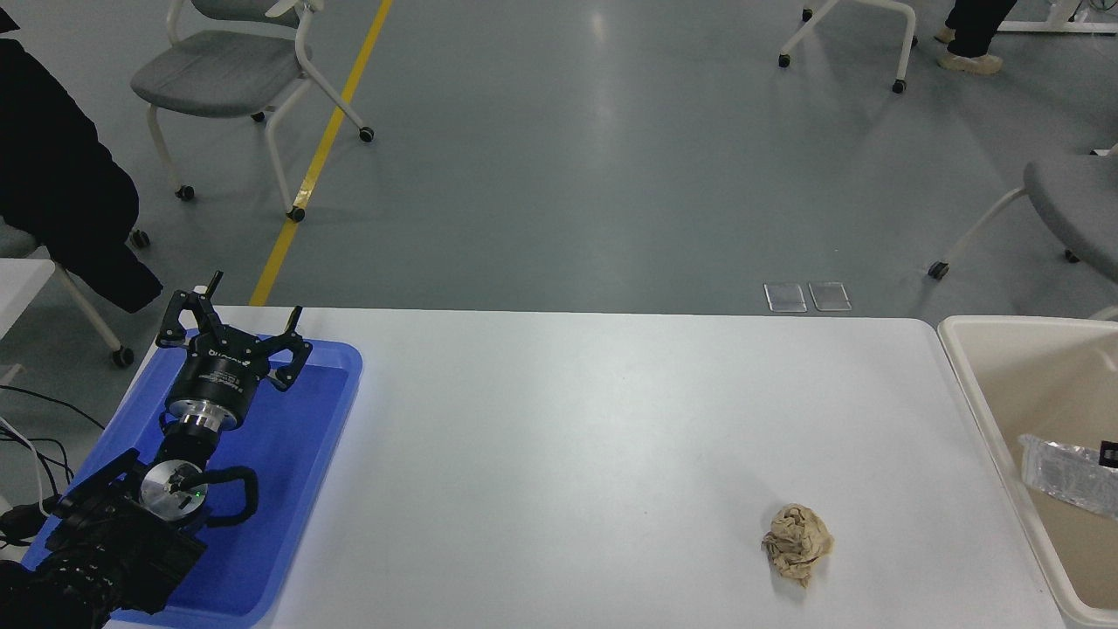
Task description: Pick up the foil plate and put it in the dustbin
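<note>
The foil plate point(1064, 473), crumpled silver, lies inside the cream dustbin point(978, 393) at the right edge, partly cut off by the picture's border. A small black part point(1108, 452), probably the tip of my right gripper, shows at the right edge against the foil's upper side; the rest of the right arm is out of view. My left gripper point(251, 301) is parked over the blue tray at the lower left, its fingers spread open and empty.
A crumpled tan paper ball point(797, 544) lies on the white table point(568, 437) at the front right. A flat blue tray point(297, 454) sits at the left. Chairs and a person in dark clothing point(61, 175) are beyond the table.
</note>
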Available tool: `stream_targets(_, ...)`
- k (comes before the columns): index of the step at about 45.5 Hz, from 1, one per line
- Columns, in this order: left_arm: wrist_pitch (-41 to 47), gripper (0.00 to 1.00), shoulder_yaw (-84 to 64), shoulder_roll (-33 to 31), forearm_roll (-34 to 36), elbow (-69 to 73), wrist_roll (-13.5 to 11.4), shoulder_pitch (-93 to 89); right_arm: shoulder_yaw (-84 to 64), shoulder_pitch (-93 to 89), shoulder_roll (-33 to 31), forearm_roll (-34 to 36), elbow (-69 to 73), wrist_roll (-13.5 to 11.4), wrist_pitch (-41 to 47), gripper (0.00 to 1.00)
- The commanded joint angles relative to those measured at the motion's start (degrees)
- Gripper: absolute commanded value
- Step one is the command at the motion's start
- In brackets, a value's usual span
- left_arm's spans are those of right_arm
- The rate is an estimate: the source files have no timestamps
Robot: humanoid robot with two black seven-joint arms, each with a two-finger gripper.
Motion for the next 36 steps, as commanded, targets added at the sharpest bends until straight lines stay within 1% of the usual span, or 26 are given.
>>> stream_targets(1, 0.0, 1.0, 0.0, -0.09, 0.0, 0.04, 0.08, -0.05, -8.18, 13.92, -3.36, 0.05, 6.88, 0.09, 1.92, 1.0)
stream_targets(4, 0.0, 1.0, 0.0, -0.09, 0.0, 0.04, 0.08, -0.14, -10.82, 18.75, -3.89, 0.13, 9.08, 0.09, 3.85, 1.0)
stream_targets(9, 0.0, 1.0, 0.0, -0.09, 0.0, -0.13, 0.08, -0.14, -14.51, 29.03, -5.38, 0.13, 15.31, 0.0, 10.26, 1.0)
stream_targets(14, 0.0, 1.0, 0.0, -0.09, 0.0, 0.05, 0.08, -0.14, -18.64, 40.02, -5.83, 0.13, 24.01, -0.26, 16.68, 1.0)
stream_targets(21, 0.0, 1.0, 0.0, -0.09, 0.0, -0.13, 0.08, -0.14, -27.08, 54.96, -5.21, 0.22, 37.8, 0.0, 26.53, 1.0)
stream_targets(28, 0.0, 1.0, 0.0, -0.09, 0.0, 0.05, 0.08, -0.14, -28.67, 62.71, -2.93, 1.01, 51.17, 0.0, 28.03, 1.0)
stream_targets(36, 0.0, 1.0, 0.0, 0.0, 0.0, 0.05, 0.08, -0.05, -30.78, 67.1, 1.55, 7.07, 61.9, -0.17, 28.56, 1.0)
